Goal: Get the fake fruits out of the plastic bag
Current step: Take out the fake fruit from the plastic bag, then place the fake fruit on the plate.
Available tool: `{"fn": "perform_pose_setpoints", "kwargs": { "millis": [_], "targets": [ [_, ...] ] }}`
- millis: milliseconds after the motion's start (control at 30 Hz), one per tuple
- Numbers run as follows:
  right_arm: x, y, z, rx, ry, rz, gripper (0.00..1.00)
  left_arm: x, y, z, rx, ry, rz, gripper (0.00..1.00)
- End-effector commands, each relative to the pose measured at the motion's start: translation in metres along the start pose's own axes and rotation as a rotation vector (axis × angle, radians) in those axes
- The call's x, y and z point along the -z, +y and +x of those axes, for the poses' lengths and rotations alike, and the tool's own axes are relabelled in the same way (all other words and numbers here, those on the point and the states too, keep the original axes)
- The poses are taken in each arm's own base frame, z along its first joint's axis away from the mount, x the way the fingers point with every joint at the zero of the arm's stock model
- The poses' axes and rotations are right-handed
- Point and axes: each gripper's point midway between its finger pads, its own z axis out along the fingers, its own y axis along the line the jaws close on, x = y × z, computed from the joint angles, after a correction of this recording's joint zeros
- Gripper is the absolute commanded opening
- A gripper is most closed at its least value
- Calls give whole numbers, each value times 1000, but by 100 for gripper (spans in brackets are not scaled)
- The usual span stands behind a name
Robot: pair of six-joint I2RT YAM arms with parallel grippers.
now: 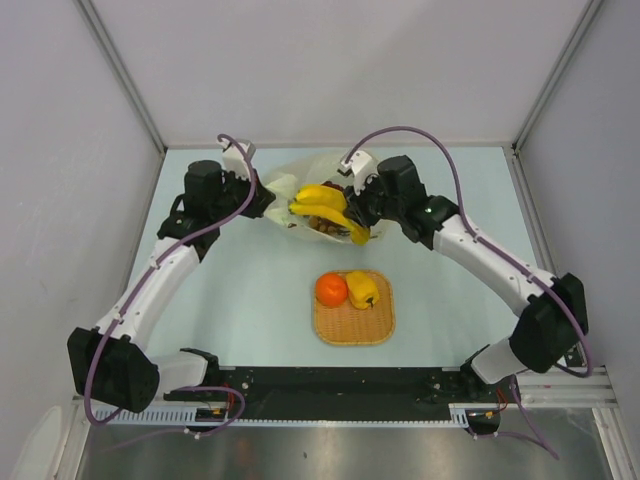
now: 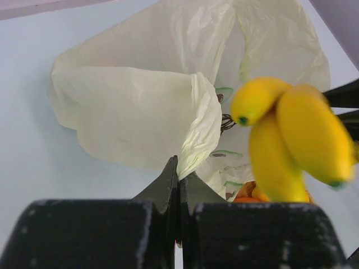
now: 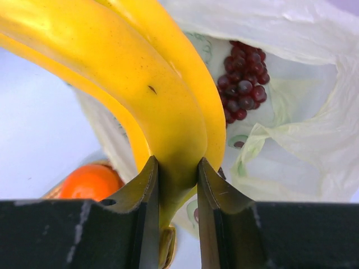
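The right hand (image 3: pixel 176 168) pinches the bananas (image 3: pixel 140 89) by the stem, just above the bag (image 2: pixel 134 106). The left hand (image 2: pixel 178 171) is clamped tight on the bag's edge. Best to lift the bunch clear of the bag before swinging away. Grapes (image 3: pixel 244 84) lie inside the bag.

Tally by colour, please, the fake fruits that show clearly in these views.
Yellow: 2 (glossy plastic banana bunch, pepper-like fruit)
Orange: 1 (round plastic orange)
Dark purple: 1 (grape cluster)
Total: 4; others inside the pale plastic bag are unclear.
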Motion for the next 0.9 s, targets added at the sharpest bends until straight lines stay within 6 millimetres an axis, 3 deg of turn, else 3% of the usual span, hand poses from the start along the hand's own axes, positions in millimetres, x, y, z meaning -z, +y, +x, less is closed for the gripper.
{"fn": "perform_pose_setpoints", "kwargs": {
  "millis": [0, 133, 167, 300, 333, 400, 433, 533, 567, 633, 667, 800, 867],
  "targets": [
    [30, 19, -22, 55, -108, -97, 0, -1, 0, -26, -26, -65, -2, 0],
    [65, 25, -31, 105, -170, -122, 0, -1, 2, -28, -45, -54, -11, 0],
    [83, 28, -36, 157, -201, -120, 0, 0, 2, -28, -48, -56, -14, 0],
    [113, 43, -19, 290, -217, -123, 0, -1, 3, -28, -56, -52, -18, 0],
    [112, 47, -1, 303, -190, -126, 0, -1, 4, -27, -65, -46, -19, 0],
    [126, 55, 7, 363, -207, -108, 0, 1, 5, -25, -80, -38, -26, 0],
    [125, 59, 22, 373, -184, -112, 0, 1, 8, -23, -96, -32, -35, 0],
    [142, 73, 30, 424, -221, -64, 0, 4, 12, -20, -139, -17, -52, 0],
    [140, 72, 46, 434, -192, -19, 0, 5, 14, -20, -146, -15, -62, 0],
    [149, 81, 50, 418, -231, 18, 0, 9, 15, -21, -158, -20, -75, 0],
    [148, 62, 55, 369, -211, 153, 0, 10, 16, -22, -185, -24, -74, 0],
    [147, 23, 68, 115, -122, 320, 0, 20, 6, -31, -182, -62, -46, 0],
    [138, -14, 94, 27, 15, 480, 0, 31, -8, -37, -158, -90, -3, 1]
  ]
}}
